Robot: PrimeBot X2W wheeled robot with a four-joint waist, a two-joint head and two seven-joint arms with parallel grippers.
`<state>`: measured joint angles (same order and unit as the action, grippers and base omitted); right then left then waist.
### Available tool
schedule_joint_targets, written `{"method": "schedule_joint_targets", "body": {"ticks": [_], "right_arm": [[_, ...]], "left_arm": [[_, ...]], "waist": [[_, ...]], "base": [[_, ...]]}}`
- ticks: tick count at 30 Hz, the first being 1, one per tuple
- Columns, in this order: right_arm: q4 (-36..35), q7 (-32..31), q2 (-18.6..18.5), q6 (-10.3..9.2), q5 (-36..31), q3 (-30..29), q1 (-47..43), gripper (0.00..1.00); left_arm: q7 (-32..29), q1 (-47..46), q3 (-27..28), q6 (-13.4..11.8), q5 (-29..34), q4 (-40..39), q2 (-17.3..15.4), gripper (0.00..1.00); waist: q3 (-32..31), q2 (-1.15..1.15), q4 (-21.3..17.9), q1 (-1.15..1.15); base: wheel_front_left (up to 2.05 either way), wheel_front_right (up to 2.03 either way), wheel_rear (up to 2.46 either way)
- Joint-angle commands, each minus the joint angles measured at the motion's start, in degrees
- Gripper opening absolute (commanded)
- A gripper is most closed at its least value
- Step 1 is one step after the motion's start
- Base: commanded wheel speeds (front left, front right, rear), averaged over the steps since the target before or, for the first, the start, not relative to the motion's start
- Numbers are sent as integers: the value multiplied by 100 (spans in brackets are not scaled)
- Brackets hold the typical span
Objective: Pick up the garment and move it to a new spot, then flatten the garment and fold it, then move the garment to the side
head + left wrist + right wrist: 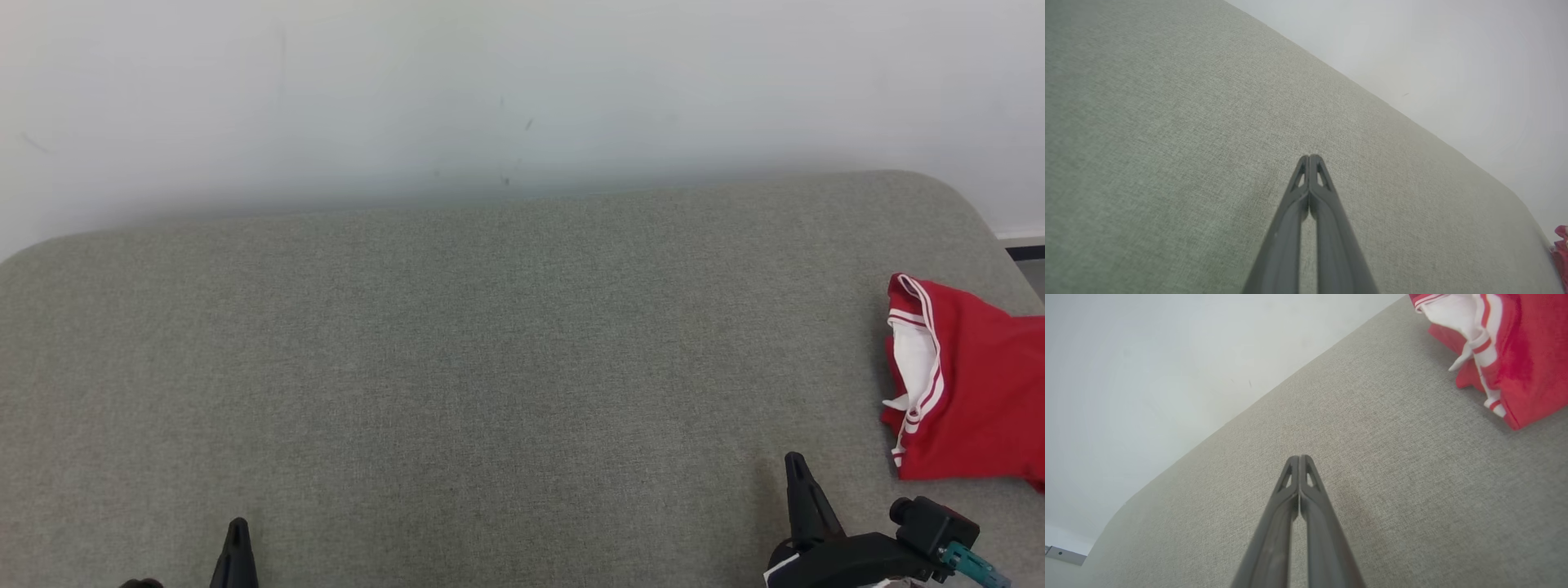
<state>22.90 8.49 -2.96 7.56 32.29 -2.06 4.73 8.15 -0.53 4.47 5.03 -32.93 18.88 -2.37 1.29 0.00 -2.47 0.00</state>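
The garment [976,384] is red with white stripes and a white inside, folded into a compact pile at the right edge of the grey-green cushioned surface [490,351]. It also fills the top right of the right wrist view as the garment [1523,355], and a sliver of the garment [1560,253] shows at the far right of the left wrist view. My right gripper [793,461] is shut and empty, just left of and nearer than the pile. My left gripper [237,524] is shut and empty at the lower left; both wrist views show each pair of tips pressed together, left gripper [1309,157], right gripper [1299,457].
A pale wall [490,90] rises behind the surface's rounded far edge. A strip of dark baseboard [1027,251] shows past the far right corner. Bare fabric spans the middle and left of the surface.
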Motion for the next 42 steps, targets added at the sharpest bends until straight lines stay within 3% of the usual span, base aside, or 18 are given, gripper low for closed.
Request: {"method": "schedule_joint_targets", "body": {"ticks": [1,42], "right_arm": [[-127,-57,3,-3,279,-29,116,0],[-543,-824,8,-7,3295,-253,151,0]], "left_arm": [[-54,-167,31,16,-295,-121,-34,0],[-804,-396,128,148,-3277,-323,-51,0]], "waist": [[-2,0,5,0],[-48,0,106,0]], "base": [[0,0,0],[0,0,0]]}}
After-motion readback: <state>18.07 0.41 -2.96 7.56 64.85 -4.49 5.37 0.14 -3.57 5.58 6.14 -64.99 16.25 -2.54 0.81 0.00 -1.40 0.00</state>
